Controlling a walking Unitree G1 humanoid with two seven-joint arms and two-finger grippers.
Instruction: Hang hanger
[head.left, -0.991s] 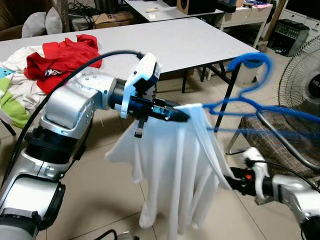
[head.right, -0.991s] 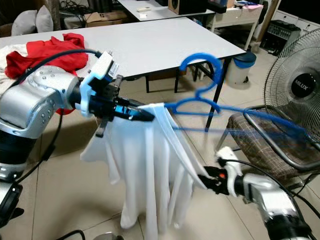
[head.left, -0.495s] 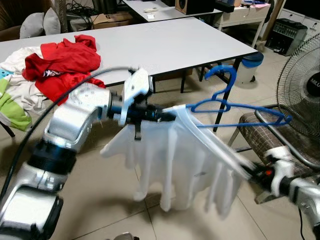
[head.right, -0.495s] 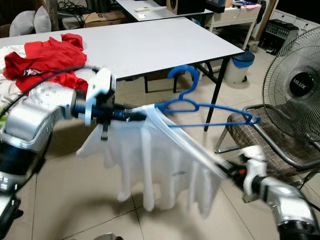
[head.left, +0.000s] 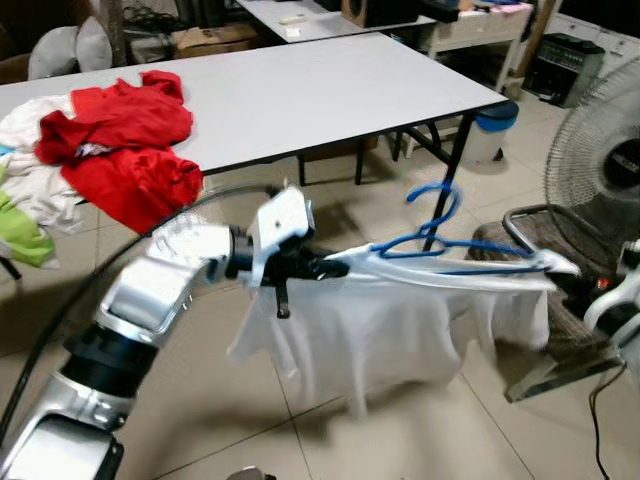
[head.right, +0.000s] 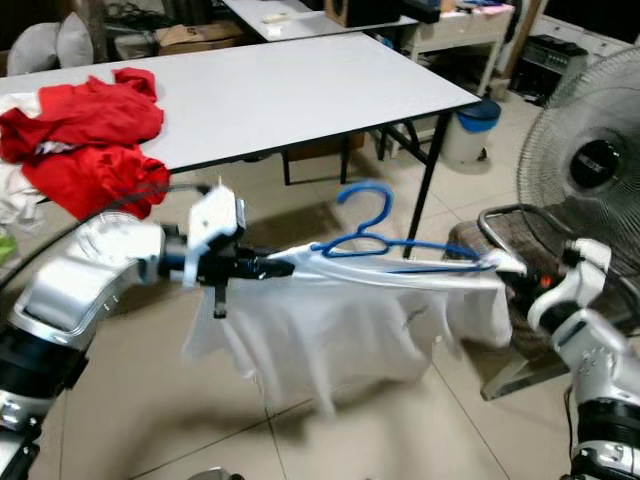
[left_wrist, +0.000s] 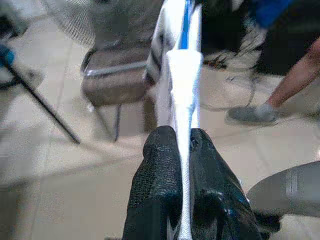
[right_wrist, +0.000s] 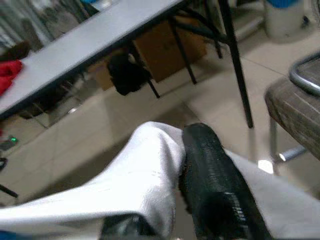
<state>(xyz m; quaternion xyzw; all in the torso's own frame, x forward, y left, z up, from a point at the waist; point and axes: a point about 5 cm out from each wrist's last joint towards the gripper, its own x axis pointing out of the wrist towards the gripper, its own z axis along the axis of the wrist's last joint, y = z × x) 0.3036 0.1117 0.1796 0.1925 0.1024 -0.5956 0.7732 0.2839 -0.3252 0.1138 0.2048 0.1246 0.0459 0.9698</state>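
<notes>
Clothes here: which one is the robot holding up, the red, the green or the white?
The white garment, stretched on the blue plastic hanger between the left gripper and right gripper. The red clothes and the green one lie heaped on the white table.

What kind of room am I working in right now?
Probably a home workroom or office used for laundry: a long white table with a heap of red clothes, a standing fan and tiled floor.

Lying heaped at the left edge of the white table (head.left: 330, 80): red clothes (head.left: 125, 140). Standing on the tiled floor beside the table's right corner: a fan (head.right: 600, 150), a chair (head.right: 500, 250), a blue bin (head.left: 490, 130).
</notes>
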